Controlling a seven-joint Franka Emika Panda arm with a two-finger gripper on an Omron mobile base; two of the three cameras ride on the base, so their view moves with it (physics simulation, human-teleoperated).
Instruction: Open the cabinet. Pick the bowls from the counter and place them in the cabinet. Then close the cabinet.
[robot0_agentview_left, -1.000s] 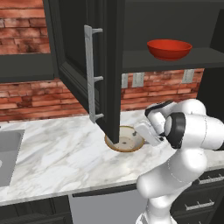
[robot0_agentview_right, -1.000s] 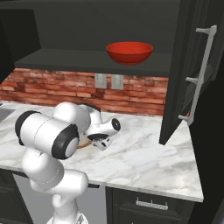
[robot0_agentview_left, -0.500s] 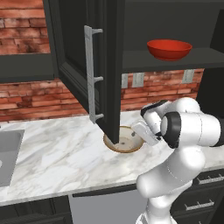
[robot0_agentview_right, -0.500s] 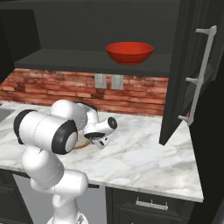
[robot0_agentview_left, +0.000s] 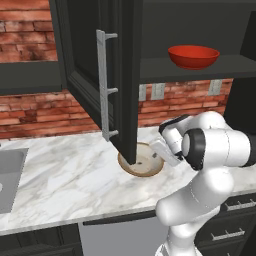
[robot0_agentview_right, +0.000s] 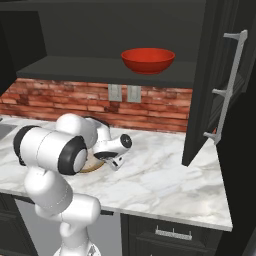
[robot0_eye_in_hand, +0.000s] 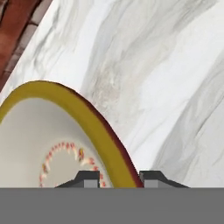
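The tan-rimmed bowl (robot0_agentview_left: 142, 164) (robot0_eye_in_hand: 39, 127) lies slightly tilted on the white marble counter (robot0_agentview_left: 60, 175) (robot0_agentview_right: 165, 175), just under the open left cabinet door (robot0_agentview_left: 122, 75). My gripper (robot0_agentview_left: 159, 154) (robot0_agentview_right: 114, 163) (robot0_eye_in_hand: 119, 177) is at the bowl's right rim, one fingertip inside and one outside, pressed in on the rim. In the right base view my arm hides most of that bowl (robot0_agentview_right: 91, 166). The red bowl (robot0_agentview_left: 193, 56) (robot0_agentview_right: 148, 60) stands upright on the cabinet shelf (robot0_agentview_right: 75, 67).
Both cabinet doors stand open; the right door (robot0_agentview_right: 207, 85) with its silver bar handle (robot0_agentview_right: 227, 85) juts out over the counter's right end. A grey sink (robot0_agentview_left: 7, 175) lies at the far left. Brick wall with outlets (robot0_agentview_left: 150, 91) runs behind. Dark drawers (robot0_agentview_right: 170, 232) sit below.
The jaws have come together from wide open onto the bowl's rim. Hand and bowl have stayed in nearly the same spot on the counter.
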